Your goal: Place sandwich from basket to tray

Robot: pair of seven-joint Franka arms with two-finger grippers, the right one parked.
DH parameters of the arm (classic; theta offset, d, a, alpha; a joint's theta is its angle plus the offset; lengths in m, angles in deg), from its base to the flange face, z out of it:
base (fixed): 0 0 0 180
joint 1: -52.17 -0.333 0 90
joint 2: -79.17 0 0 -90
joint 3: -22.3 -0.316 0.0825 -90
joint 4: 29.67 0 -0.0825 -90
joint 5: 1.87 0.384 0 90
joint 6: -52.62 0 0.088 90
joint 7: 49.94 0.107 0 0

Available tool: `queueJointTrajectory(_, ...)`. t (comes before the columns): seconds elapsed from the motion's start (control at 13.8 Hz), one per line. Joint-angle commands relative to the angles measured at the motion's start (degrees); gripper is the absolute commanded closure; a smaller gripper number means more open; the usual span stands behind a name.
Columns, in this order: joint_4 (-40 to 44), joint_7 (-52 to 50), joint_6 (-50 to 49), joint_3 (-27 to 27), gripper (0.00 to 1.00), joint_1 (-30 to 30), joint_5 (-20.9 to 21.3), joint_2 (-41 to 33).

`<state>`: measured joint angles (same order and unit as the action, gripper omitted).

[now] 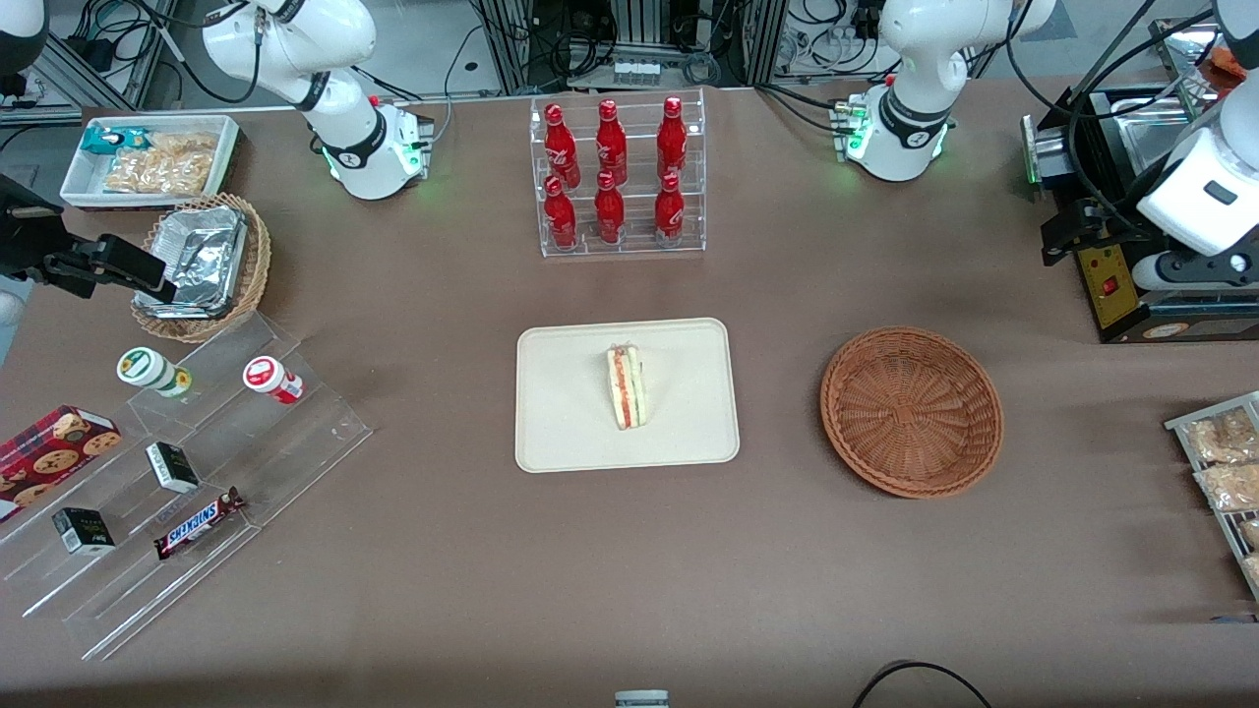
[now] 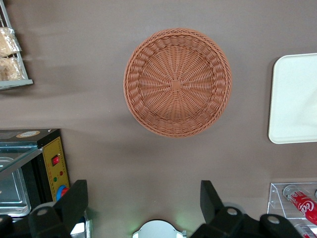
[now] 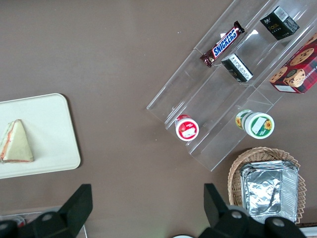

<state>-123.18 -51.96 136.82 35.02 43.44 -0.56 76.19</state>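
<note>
Front view: small triangular white-bread sandwich (image 1: 626, 386) w/ red-green filling is lying on the flat cream-beige rectangular tray (image 1: 570, 433), near its middle. Round reddish-brown wicker basket (image 1: 912, 410) is sitting beside the tray, toward the working arm's end, nothing in it. Clear acrylic rack of red bottles (image 1: 618, 177) is standing farther from the camera than the tray.

Left wrist view: left gripper (image 2: 143, 202) is hanging above the table near the basket (image 2: 177, 82), fingers (image 2: 75, 201) spread wide, gripping nothing. Tray edge (image 2: 292, 99) is showing beside the basket.

Right wrist view: sandwich (image 3: 16, 144) is resting on the tray (image 3: 54, 129).

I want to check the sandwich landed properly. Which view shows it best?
The front view: the sandwich lies whole on the tray. The right wrist view shows it partly; the left wrist view, with the open gripper above the basket, shows none.
</note>
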Motion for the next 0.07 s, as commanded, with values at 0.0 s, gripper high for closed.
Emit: queueJointTrajectory(0.0, -3.2, 0.5, 2.3, 2.8, 0.00, -3.0, -0.5, -1.7)
